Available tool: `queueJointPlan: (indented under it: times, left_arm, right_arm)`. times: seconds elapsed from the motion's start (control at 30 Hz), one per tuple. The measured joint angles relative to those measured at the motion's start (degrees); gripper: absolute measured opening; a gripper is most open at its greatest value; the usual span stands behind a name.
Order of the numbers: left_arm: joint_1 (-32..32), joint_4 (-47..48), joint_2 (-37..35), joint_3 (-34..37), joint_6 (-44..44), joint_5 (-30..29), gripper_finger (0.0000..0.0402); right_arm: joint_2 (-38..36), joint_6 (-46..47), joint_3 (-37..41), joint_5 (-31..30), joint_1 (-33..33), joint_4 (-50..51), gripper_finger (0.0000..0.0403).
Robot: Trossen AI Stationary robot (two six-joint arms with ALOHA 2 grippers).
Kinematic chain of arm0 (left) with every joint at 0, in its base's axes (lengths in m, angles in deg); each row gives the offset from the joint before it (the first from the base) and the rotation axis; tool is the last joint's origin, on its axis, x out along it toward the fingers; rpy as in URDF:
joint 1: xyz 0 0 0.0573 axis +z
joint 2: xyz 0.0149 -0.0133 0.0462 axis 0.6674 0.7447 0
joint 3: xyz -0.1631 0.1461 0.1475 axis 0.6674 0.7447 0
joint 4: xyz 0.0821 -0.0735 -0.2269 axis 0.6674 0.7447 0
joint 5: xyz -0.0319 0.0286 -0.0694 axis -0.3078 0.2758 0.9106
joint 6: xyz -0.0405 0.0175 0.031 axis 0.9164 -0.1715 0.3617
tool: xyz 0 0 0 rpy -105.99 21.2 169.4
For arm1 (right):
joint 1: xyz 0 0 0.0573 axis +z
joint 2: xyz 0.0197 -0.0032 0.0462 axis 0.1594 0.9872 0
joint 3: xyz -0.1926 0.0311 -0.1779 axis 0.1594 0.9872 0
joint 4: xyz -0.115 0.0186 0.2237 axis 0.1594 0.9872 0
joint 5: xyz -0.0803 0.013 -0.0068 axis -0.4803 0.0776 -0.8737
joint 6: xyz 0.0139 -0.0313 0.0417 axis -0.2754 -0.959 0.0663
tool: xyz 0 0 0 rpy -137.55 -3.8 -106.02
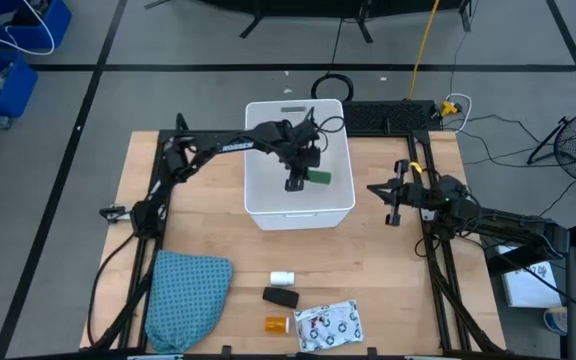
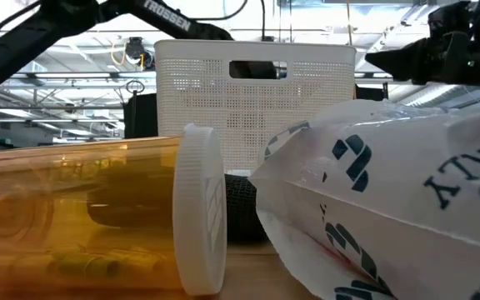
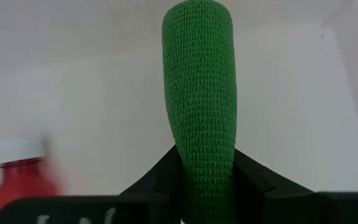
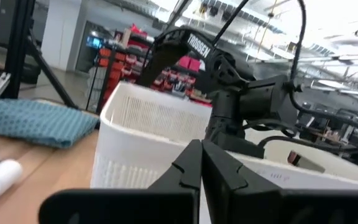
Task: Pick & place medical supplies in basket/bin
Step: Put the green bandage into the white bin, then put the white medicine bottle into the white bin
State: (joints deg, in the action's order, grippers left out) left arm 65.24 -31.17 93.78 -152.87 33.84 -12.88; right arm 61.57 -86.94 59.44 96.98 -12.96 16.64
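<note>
The white bin stands at the table's middle, toward the far edge. My left gripper reaches into it, shut on the green block, which fills the left wrist view. The red bottle with white cap lies inside the bin beside the gripper. On the table near the front edge rest the white roll, the black oblong, the orange vial and the patterned packet. My right gripper waits shut, to the right of the bin, touching nothing. My left gripper pinches the green block by one end between its two fingers. The block sticks out lengthwise beyond the fingertips, over the bin's white floor. Whether its far end touches the floor I cannot tell.
The teal-blue cloth lies at the table's near left corner. In the low view the orange vial and the packet fill the foreground before the bin. Bare wood lies between the bin and the near items.
</note>
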Motion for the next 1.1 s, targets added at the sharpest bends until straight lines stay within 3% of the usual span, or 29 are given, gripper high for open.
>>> queueJointPlan:
  times: [0.53,0.8,1.1]
  left_arm:
    - [0.07,2.50,1.71,0.17,2.66,0.48,0.0096]
    - [-0.67,4.90,1.62,0.17,3.48,1.86,0.0170]
    - [-2.37,5.60,1.62,0.17,3.97,-4.17,0.0229]
  right_arm:
    - [-0.02,0.51,0.00,0.02,0.00,-1.07,0.0000]
    - [-0.02,0.53,0.00,0.03,0.00,-1.03,0.0000]
    - [-0.02,0.54,-0.04,0.04,0.00,-1.01,0.0000]
